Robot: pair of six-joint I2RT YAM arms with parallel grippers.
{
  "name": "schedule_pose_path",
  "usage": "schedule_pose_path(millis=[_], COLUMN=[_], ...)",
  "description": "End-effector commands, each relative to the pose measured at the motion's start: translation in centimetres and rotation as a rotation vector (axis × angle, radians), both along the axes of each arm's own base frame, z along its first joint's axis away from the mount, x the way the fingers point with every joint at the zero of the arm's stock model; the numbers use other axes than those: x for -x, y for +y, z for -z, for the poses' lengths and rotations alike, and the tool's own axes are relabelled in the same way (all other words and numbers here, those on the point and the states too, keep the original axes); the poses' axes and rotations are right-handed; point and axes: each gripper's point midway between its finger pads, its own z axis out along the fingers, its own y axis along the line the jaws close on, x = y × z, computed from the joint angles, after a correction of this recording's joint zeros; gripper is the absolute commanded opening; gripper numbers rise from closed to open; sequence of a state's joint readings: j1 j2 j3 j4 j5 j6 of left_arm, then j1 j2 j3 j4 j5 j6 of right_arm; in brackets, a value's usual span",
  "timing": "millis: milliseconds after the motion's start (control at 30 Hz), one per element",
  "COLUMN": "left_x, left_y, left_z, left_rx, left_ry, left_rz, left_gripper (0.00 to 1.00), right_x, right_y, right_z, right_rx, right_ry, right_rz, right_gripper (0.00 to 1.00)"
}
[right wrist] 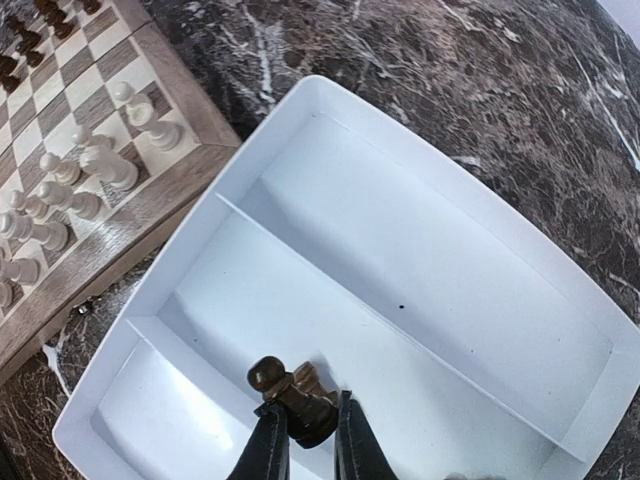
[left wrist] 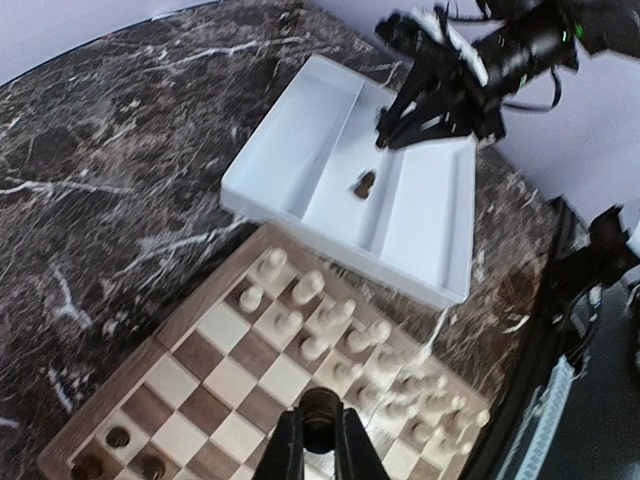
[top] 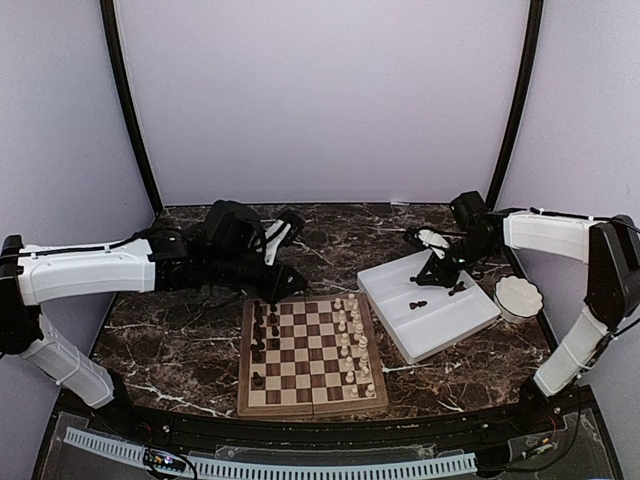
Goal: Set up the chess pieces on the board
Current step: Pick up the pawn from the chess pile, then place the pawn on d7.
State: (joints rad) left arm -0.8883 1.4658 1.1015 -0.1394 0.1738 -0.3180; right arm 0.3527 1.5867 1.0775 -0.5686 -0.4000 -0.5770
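Observation:
The board lies at the centre front, with cream-white pieces along its right side and several dark chess pieces on its left columns. My left gripper hangs over the board's far left corner. In the left wrist view it is shut on a dark piece above the board. My right gripper is above the white tray. In the right wrist view it is shut on a tilted dark pawn above the tray floor, with a second brown piece lying below, behind it.
Another dark piece lies in the tray's middle compartment and shows in the left wrist view. A white bowl stands right of the tray. The board's far right corner with cream pieces is close to the tray.

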Motion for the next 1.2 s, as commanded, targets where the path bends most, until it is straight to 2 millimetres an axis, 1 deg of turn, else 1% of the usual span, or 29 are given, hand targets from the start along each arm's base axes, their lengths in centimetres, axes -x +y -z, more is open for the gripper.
schedule_pose_path(millis=[0, 33, 67, 133, 233, 367, 500, 633, 767, 867, 1067, 1167], left_x=[1.5, 2.2, 2.4, 3.1, 4.2, 4.7, 5.1, 5.9, 6.7, 7.4, 7.9, 7.9], left_y=[5.3, 5.6, 6.4, 6.9, 7.0, 7.3, 6.7, 6.1, 6.3, 6.0, 6.2, 6.2], left_z=[2.1, 2.7, 2.9, 3.8, 5.6, 7.7, 8.6, 9.6, 10.6, 11.1, 12.8, 13.2], left_rx=[-0.298, -0.331, -0.368, -0.417, -0.46, -0.525, -0.512, -0.492, -0.519, -0.513, -0.566, -0.59], left_ry=[-0.156, -0.166, -0.179, -0.188, -0.174, -0.139, -0.103, -0.066, -0.034, -0.014, 0.017, 0.019], left_rz=[-0.056, -0.038, -0.054, -0.046, -0.018, -0.031, -0.042, -0.026, -0.023, -0.01, 0.006, 0.018], left_gripper=[0.0, 0.0, 0.0, 0.0, 0.0, 0.0, 0.0, 0.0, 0.0, 0.0, 0.0, 0.0], right_x=[-1.2, -1.2, -1.3, -1.2, -1.1, -0.9, -0.7, -0.6, -0.6, -0.6, -0.5, -0.6], right_y=[0.2, 0.2, 0.2, 0.2, 0.0, 0.0, -0.2, -0.2, -0.1, -0.1, 0.0, 0.1], right_z=[0.0, 0.1, 0.1, 0.2, 0.5, 0.5, 0.5, 0.4, 0.3, 0.3, 0.3, 0.2], right_rx=[-0.078, -0.081, -0.084, -0.081, -0.072, -0.07, -0.064, -0.066, -0.07, -0.072, -0.075, -0.077], right_ry=[0.026, 0.028, 0.03, 0.04, 0.047, 0.052, 0.051, 0.051, 0.053, 0.052, 0.06, 0.058], right_rz=[0.045, 0.049, 0.052, 0.053, 0.054, 0.054, 0.055, 0.052, 0.048, 0.047, 0.043, 0.041], right_gripper=[0.09, 0.09, 0.09, 0.09, 0.09, 0.1, 0.1, 0.1, 0.1, 0.11, 0.11, 0.11])
